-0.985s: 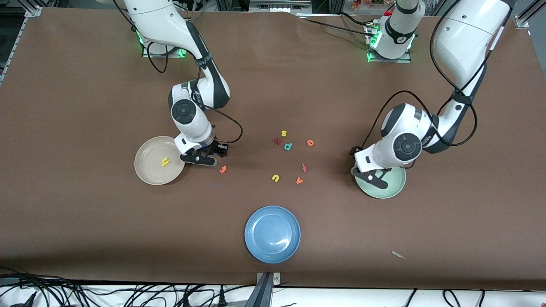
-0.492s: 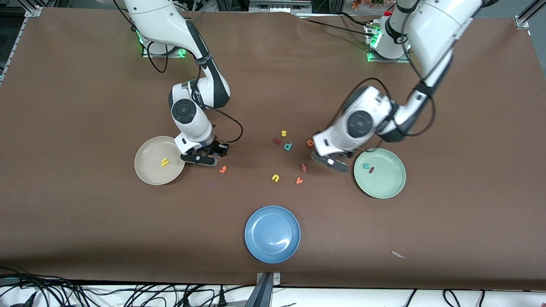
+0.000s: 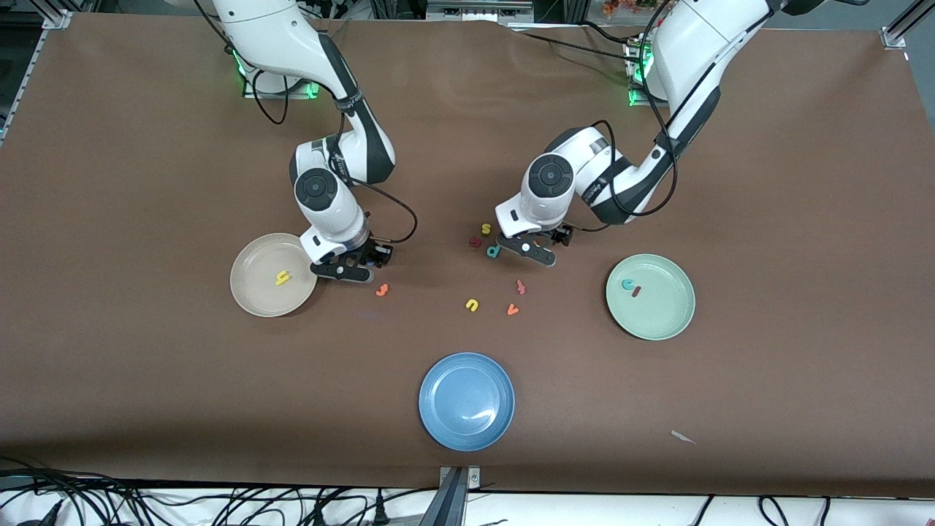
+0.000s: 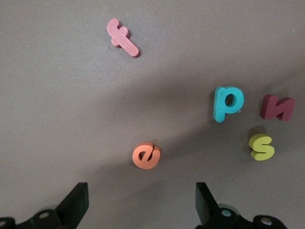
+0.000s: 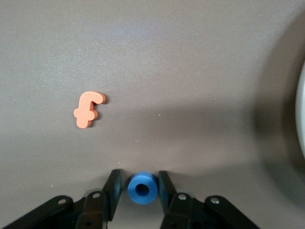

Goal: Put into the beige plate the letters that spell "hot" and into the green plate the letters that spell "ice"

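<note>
While the yellow "h" [image 3: 282, 277] lies in the beige plate [image 3: 252, 299], the right gripper [image 5: 138, 188], low beside that plate's rim, has its fingers closed against the blue "o" [image 5: 142, 187]; orange "f" [image 3: 381, 290] lies nearby. Teal "c" [image 3: 627, 284] and dark red "i" [image 3: 637, 291] lie in the green plate [image 3: 657, 325]. Left gripper [image 4: 142, 205], spread wide, hovers over orange "e" [image 4: 146, 155] mid-table.

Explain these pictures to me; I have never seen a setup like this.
Two white robot arms work at a brown table. The wide picture looks down from across it; the other two come from wrist cameras. Foam letters lie loose mid-table. The beige plate holds a yellow h; the green plate a teal c and red i. The right hand is down at the blue o beside the beige plate. The left hand hangs open over the orange e, holding nothing.
</note>
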Tool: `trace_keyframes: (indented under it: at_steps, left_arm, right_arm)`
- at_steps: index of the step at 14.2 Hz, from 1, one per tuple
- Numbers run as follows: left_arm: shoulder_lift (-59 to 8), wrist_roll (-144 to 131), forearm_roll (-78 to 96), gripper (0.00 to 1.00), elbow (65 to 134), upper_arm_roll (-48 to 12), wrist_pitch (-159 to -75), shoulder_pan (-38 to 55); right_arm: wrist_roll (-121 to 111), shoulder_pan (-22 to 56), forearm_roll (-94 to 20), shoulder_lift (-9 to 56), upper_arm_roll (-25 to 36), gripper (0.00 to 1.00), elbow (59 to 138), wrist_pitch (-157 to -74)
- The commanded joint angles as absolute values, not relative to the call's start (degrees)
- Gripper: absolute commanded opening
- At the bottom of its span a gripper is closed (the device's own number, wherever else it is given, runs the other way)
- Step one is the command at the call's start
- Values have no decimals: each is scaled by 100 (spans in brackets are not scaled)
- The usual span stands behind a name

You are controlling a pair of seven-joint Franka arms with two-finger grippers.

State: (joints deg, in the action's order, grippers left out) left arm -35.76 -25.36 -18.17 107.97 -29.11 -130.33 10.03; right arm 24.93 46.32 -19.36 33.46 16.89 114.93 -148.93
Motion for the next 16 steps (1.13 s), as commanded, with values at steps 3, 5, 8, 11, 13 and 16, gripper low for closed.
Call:
trace_keyframes:
  at_steps: [3,5,8,11,13,16]
  left_arm:
    - [-3797,-2452,-2153,94,10802,-2918,-13341,941]
    - [-3806,-2356,-2232,82,10793,-2918,-13342,914]
    - [-3823,-2180,-2232,63,10740,-2900,-13342,914]
    - [-3928,-2171,-2232,59,10740,-2892,-13368,914]
    - [-3929,-2171,-2241,59,10731,-2892,-13412,923]
    - [-3964,-2171,-2241,59,10731,-2883,-13482,923]
  right_arm:
    - [2479,4658,-2039,3349,1626,32,11672,-14941]
    - [2479,4658,-2039,3349,1617,30,11672,-14950]
    - [2487,4649,-2039,3349,1556,28,11663,-14950]
    - [2417,4632,-2039,3323,1564,25,11585,-14889]
    - [2382,4597,-2030,3261,1625,25,11235,-14330]
    - [1910,4597,-2021,3155,2134,25,10654,-13293]
